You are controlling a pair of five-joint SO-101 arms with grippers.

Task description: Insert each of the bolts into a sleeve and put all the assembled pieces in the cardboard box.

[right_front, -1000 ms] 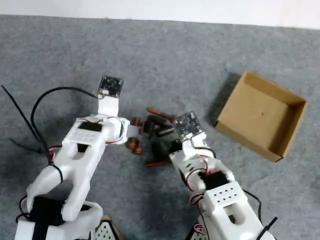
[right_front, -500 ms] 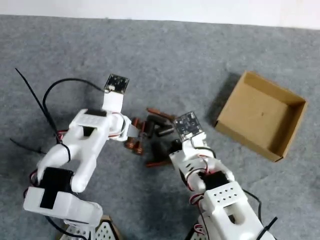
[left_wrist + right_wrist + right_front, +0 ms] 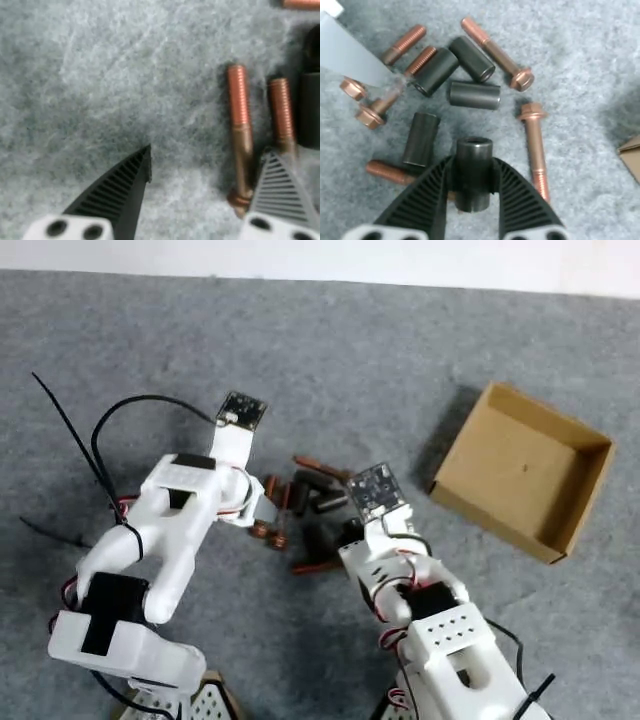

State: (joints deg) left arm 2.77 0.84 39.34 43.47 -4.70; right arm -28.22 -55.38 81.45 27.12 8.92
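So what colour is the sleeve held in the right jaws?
Dark grey to black; the sleeve shows best in the right wrist view.

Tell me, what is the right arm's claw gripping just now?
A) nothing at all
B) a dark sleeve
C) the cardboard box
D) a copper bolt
B: in the right wrist view the right gripper is closed on a dark sleeve, one finger on each side of it.

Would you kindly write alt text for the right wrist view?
The right gripper grips a dark cylindrical metal sleeve. Beyond it, four loose dark sleeves and several copper-coloured bolts lie scattered on grey carpet.
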